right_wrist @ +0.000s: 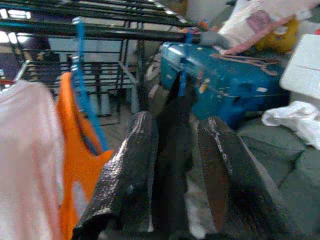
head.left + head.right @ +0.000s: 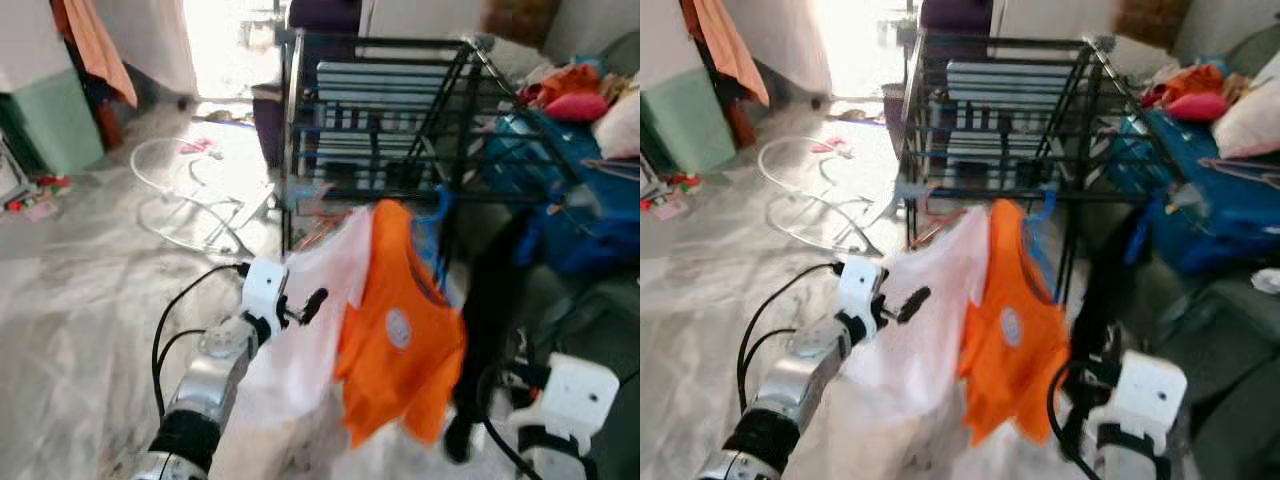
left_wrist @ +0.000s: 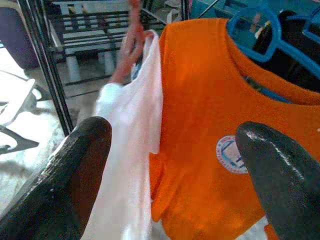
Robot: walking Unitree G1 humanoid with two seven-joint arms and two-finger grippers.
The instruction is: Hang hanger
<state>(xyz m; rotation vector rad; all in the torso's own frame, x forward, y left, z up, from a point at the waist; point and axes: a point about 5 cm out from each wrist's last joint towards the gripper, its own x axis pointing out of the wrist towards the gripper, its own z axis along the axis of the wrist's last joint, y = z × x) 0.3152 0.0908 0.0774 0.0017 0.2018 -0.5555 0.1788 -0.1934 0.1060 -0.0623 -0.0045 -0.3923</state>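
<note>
my right end effector [image 1: 175,165] is open around a black garment [image 2: 490,300] whose blue hanger hook [image 1: 184,75] sits at the black drying rack's front rail [image 1: 125,31], at about 1 o'clock from the head camera's centre. whether the hook is fully seated over the rail, i cannot tell. to finish this well, i judge i should check that the hook curls right over the bar, then draw the arm back and down without dragging the cloth, so the hanger does not swing off.

my left end effector [image 3: 170,175] hovers wide open and empty in front of the white shirt [image 2: 300,340] and the orange t-shirt [image 2: 400,330], at about 7 o'clock from the rack [image 2: 400,110]; it should keep apart from both so nothing is knocked loose.

the black garment hangs long and narrow, dark and limp, just beside the orange t-shirt, which hangs on its own blue hanger [image 3: 260,35] and bears a small round badge on the chest. a blue suitcase [image 1: 225,70] lies behind the rack at 2 o'clock, with clothes heaped near it.
</note>
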